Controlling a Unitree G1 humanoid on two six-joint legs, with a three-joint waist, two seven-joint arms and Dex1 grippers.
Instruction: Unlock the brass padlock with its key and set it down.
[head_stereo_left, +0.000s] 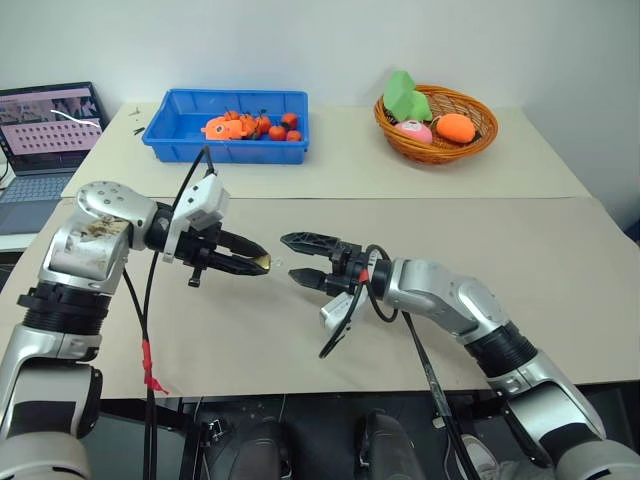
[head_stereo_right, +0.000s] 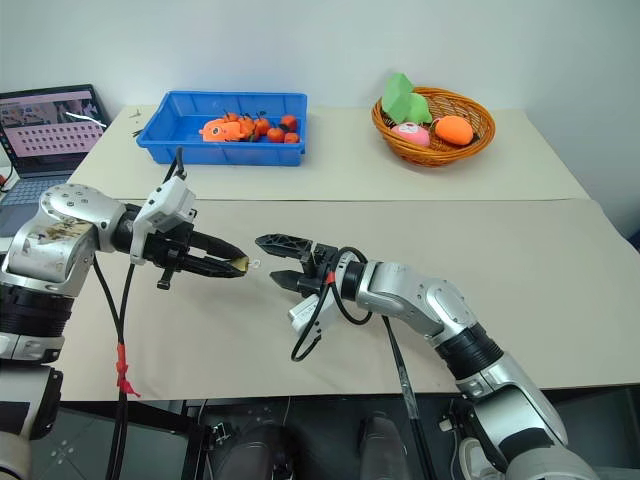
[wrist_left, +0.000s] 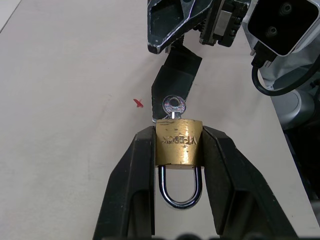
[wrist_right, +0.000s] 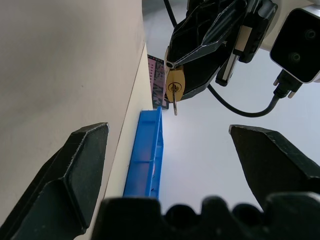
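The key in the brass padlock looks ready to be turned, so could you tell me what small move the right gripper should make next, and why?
Probably ease the right gripper toward the key and close on its head. The left gripper clamps the brass padlock with the key seated and pointing at the right gripper, whose jaws stand open, short of it.

Stamped letters run across the body of the brass padlock (wrist_left: 178, 141), at the centre of the left wrist view, upside down there; they look like "YT-ROCK", though several letters are unclear.
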